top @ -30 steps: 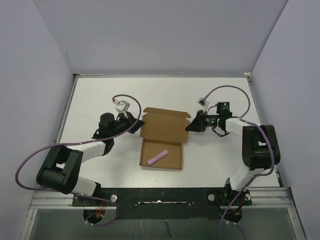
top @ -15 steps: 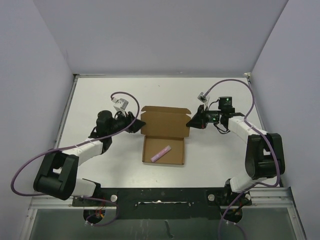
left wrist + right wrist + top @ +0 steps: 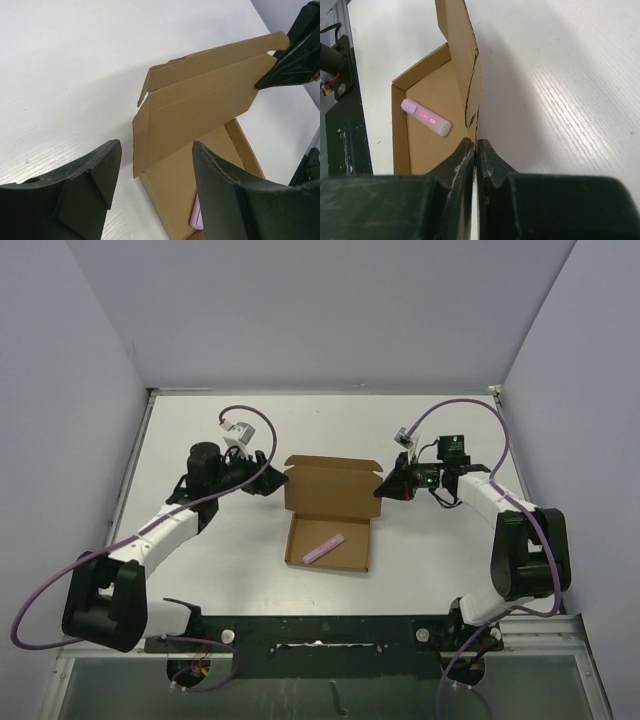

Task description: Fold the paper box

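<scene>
The brown paper box (image 3: pixel 345 530) lies mid-table, its tray flat and its lid (image 3: pixel 330 490) standing up along the far side. A small pink stick (image 3: pixel 323 548) rests inside the tray. My right gripper (image 3: pixel 381 489) is shut on the lid's right edge, and the right wrist view shows the cardboard (image 3: pixel 465 55) pinched between the right gripper's (image 3: pixel 474 142) tips. My left gripper (image 3: pixel 272 485) stands open just left of the lid, touching nothing. The left wrist view looks between the left gripper's (image 3: pixel 156 147) spread fingers at the lid (image 3: pixel 200 105) and the stick (image 3: pixel 197 220).
The white table (image 3: pixel 200 440) is walled at the back and on both sides. A black base rail (image 3: pixel 330 635) runs along the near edge. Purple cables loop over each arm, one by the left wrist (image 3: pixel 245 420).
My left gripper has opened and risen a little, off the lid's left corner. My right gripper has closed on the lid's right edge. The box has shifted slightly to the right.
</scene>
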